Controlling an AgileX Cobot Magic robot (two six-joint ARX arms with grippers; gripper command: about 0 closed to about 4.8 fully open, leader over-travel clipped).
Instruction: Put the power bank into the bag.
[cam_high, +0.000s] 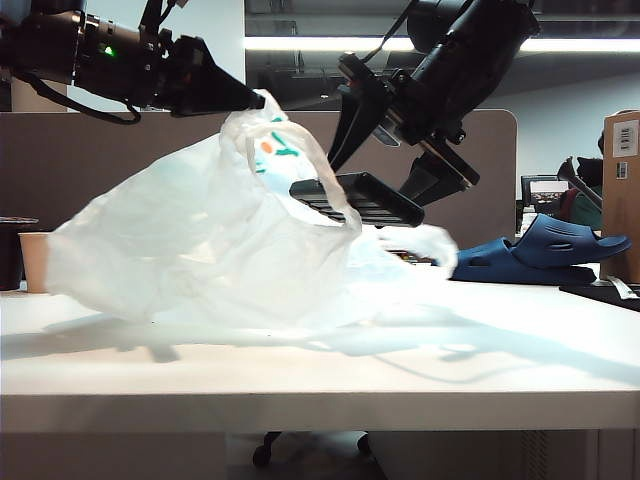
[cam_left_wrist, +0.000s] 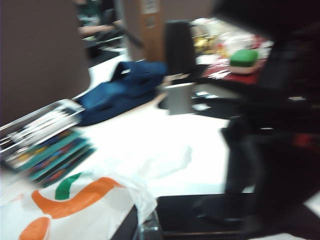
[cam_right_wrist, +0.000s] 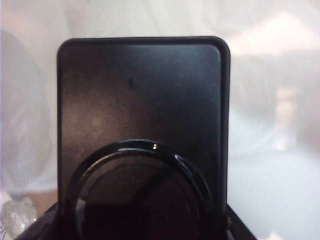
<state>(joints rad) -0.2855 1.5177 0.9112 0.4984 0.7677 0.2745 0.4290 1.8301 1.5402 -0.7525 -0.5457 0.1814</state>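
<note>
Left hand (cam_high: 252, 100) pinches the bag (cam_high: 200, 240) up by its handle, right hand (cam_high: 385, 190) grips the power bank (cam_high: 355, 198) in the opening, so next it probably needs sliding inside.

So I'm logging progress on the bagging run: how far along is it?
Done: the left gripper is shut on the bag, lifting its handle off the table, and the right gripper has the power bank clamped and airborne. In hand: the power bank is in the bag's mouth, its end behind the near handle; the right wrist view shows white plastic just beyond it. Left: pushing it inside and releasing.
</note>
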